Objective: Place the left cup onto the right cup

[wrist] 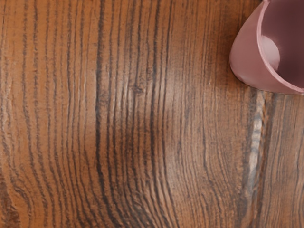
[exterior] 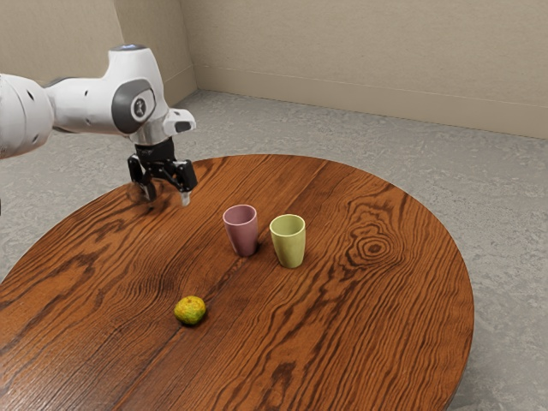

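The gripper [exterior: 165, 196] hovers low over the round wooden table [exterior: 385, 325], fingers spread with nothing between them; a yellow-green fruit [exterior: 190, 310] lies nearer the camera. Toward the exterior view's right, apart from the gripper, the pink cup [exterior: 241, 229] stands upright; the green cup [exterior: 288, 241] stands just beside it, not touching.

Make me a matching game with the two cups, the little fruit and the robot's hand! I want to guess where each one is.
Things:
1. pink cup
2. green cup
3. fruit
4. gripper

Places or states:
A. open, holding nothing
B. lying apart from both cups, nearest the camera
C. upright, on the exterior view's right of the other cup
D. upright, the cup closer to the gripper

Pairs: 1-D, 2-C, 3-B, 4-A
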You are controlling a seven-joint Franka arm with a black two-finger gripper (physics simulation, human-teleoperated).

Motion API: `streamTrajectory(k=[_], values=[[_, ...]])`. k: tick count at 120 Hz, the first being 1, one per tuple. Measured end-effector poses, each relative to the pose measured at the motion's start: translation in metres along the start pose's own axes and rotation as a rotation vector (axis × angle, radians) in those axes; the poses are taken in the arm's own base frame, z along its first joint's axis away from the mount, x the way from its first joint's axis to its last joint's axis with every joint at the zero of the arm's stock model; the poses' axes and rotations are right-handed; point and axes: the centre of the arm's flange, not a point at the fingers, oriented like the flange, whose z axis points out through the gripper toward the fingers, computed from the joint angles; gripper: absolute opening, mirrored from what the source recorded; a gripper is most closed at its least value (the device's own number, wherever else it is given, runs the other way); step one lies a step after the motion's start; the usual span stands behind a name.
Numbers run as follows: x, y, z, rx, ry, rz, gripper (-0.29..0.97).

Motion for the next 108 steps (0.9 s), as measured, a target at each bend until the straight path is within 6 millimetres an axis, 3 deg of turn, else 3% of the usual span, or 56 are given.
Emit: streamTrajectory(k=[31,42,65,81,108], values=[[0.032,0.027,0.022,0.014,0.026,0.033,0.65],[0.047,0.048,0.028,0.018,0.041,0.061,0.65],[0.053,0.079,0.045,-0.005,0.030,0.088,0.65],[0.055,0.082,0.064,-0.016,0.005,0.082,0.65],[0.061,0.067,0.068,-0.014,0.029,0.059,0.65]])
